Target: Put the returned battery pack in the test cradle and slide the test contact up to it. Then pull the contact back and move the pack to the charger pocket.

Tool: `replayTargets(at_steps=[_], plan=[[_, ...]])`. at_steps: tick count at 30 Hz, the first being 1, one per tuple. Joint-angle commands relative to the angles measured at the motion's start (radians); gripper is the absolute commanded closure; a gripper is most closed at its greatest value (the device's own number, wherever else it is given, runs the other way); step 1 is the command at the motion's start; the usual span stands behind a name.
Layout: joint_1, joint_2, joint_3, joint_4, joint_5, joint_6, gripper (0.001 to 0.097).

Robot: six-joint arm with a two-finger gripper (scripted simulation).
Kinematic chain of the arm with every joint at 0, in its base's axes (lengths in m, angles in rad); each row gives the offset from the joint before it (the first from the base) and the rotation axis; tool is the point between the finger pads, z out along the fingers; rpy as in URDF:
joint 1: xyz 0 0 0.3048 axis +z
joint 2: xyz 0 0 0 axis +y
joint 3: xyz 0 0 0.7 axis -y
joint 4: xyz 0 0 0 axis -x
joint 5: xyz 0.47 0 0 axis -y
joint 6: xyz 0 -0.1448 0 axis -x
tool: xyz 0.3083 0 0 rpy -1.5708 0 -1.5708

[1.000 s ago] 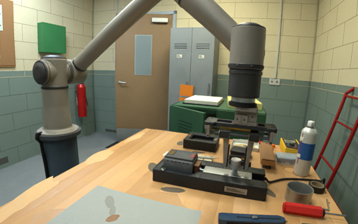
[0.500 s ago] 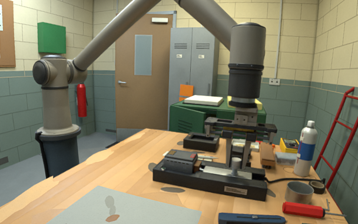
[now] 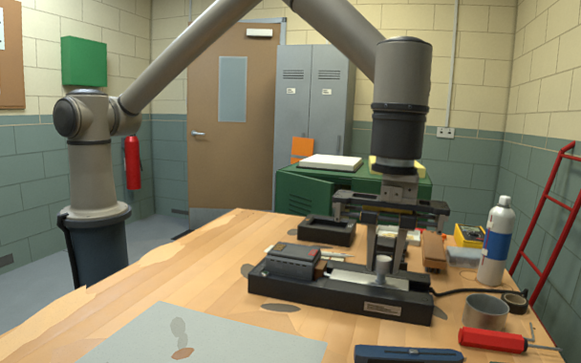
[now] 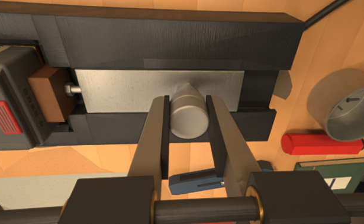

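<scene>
The battery pack, dark grey with a red label, sits in the test cradle at its left end. A brown contact block rests against the pack's side, with a small pin between it and the steel slide plate. I grip the slide's grey upright knob in my gripper, which is closed on it from above. The empty black charger pocket lies behind the cradle, toward the far side of the bench.
A grey metal cup and a red-handled screwdriver lie right of the cradle. A spray bottle stands further back; a blue tool and grey mat lie at the front edge.
</scene>
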Motion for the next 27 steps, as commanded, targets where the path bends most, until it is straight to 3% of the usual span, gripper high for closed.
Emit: replayTargets(at_steps=[1, 27], plan=[[0.000, -0.001, 0.004, 0.001, 0.000, 0.000, 0.0941], [0.001, 0.018, 0.054, 0.001, -0.031, -0.001, 0.0941]])
